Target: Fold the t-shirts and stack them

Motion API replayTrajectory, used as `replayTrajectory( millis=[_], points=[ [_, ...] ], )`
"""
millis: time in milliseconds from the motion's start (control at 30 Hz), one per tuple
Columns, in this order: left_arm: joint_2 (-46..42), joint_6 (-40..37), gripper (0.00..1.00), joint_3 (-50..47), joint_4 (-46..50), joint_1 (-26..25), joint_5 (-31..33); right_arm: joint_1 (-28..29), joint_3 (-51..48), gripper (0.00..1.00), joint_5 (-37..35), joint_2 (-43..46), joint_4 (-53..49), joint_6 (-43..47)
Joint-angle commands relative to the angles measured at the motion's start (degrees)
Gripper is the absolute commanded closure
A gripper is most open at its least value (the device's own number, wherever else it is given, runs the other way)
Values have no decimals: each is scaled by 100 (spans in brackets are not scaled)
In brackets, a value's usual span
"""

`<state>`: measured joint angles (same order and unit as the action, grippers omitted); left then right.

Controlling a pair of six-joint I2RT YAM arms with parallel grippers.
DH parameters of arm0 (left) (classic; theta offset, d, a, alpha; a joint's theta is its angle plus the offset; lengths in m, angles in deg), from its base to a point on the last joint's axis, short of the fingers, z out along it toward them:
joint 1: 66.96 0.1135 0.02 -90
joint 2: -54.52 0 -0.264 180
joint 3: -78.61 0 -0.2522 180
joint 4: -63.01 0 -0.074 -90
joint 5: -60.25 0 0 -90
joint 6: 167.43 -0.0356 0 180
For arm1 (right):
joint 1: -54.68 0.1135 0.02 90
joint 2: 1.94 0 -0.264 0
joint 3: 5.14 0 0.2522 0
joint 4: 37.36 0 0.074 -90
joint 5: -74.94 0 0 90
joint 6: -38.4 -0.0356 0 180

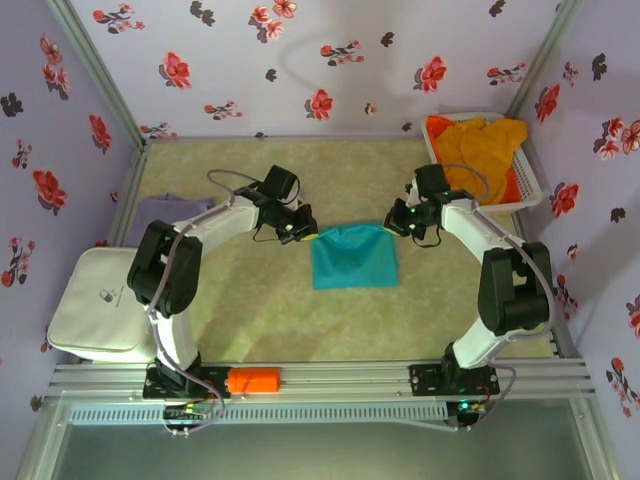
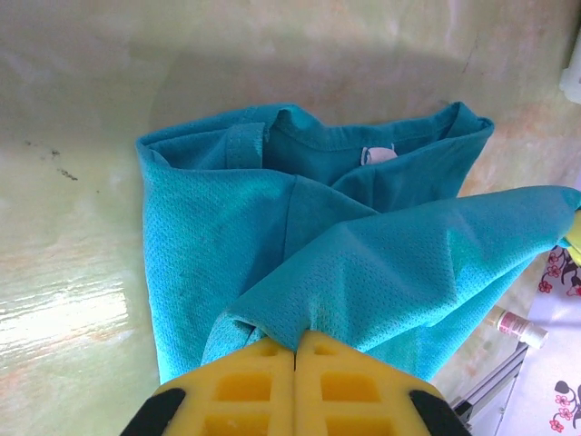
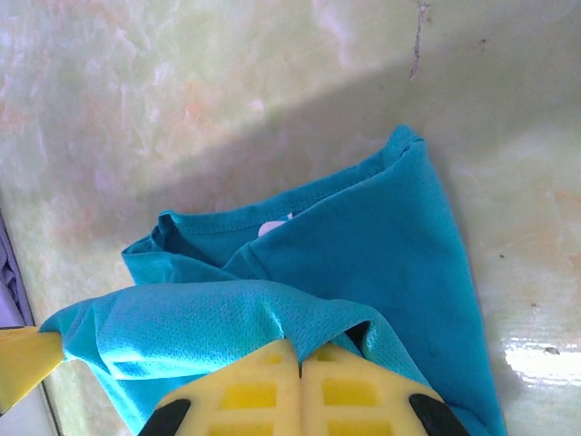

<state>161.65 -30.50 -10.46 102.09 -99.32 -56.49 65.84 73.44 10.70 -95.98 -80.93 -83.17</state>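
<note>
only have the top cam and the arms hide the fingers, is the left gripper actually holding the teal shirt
Observer: Yes. In the left wrist view the left gripper is shut on a fold of the teal t-shirt, its jaws pressed together.
Operator: and the right one
Observer: The right gripper is shut on the same edge; the cloth spans from one gripper to the other.
Operator: which way round is the shirt
Observer: Its collar lies on the side away from both grippers, with a small white neck label showing inside.
</note>
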Motion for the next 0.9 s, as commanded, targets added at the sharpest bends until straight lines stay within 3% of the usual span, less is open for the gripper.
replayTrajectory(
  millis=[0, 233, 367, 500, 533, 633, 733, 867],
  points=[
    [203, -165, 95, 208, 56, 80, -133, -48, 187, 100, 139, -179, 154, -25],
    [512, -216, 94, 388, 30, 160, -140, -87, 198, 100, 43, -402, 149, -50],
    [673, -222, 82, 504, 34, 223, -139, -96, 208, 98, -9, -494, 181, -58],
    [766, -219, 67, 586, -3, 290, -127, -123, 298, 89, 36, -538, 216, -75],
    [775, -236, 65, 617, 18, 306, -121, -126, 320, 83, 13, -527, 203, -82],
    [726, -348, 61, 813, 246, 368, -64, -140, 417, 45, 15, -432, 150, -45],
    [487, -420, 55, 940, 465, 387, 159, -156, 548, 33, 12, -289, -62, 39],
    [-47, -424, 52, 847, 483, 324, 366, -140, 466, 27, 88, 136, -81, -89]
  ],
)
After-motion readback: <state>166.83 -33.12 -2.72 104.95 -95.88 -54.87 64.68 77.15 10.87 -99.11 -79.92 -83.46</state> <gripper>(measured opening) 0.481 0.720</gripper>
